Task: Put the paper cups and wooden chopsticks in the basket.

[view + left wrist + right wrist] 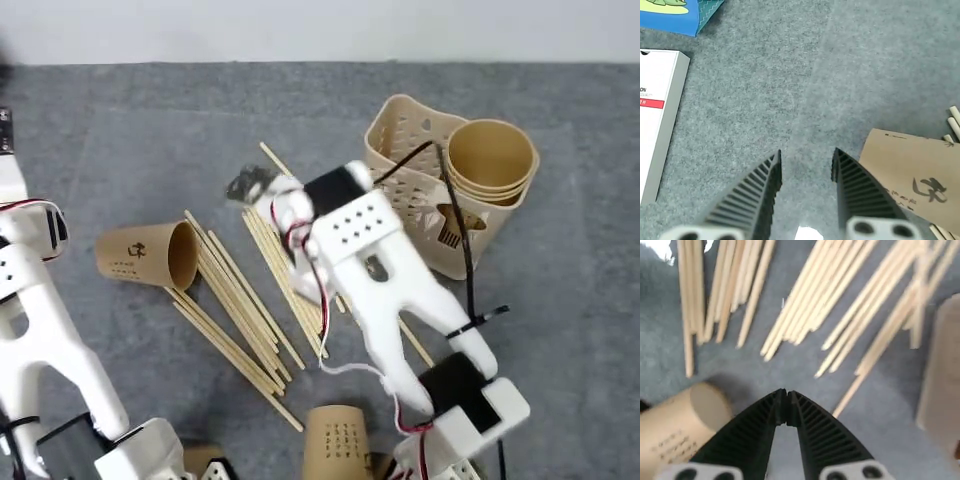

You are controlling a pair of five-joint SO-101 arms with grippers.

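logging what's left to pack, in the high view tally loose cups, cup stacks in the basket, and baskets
loose paper cups: 2 plainly seen, one on its side, one at the near edge
cup stack in the basket: 1
basket: 1
total: 4
chopsticks overlap too much to count

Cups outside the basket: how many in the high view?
2 clearly: a cup on its side left of the chopsticks, and a near cup below them at the frame edge. A brown bit left of that may be a third, mostly hidden.
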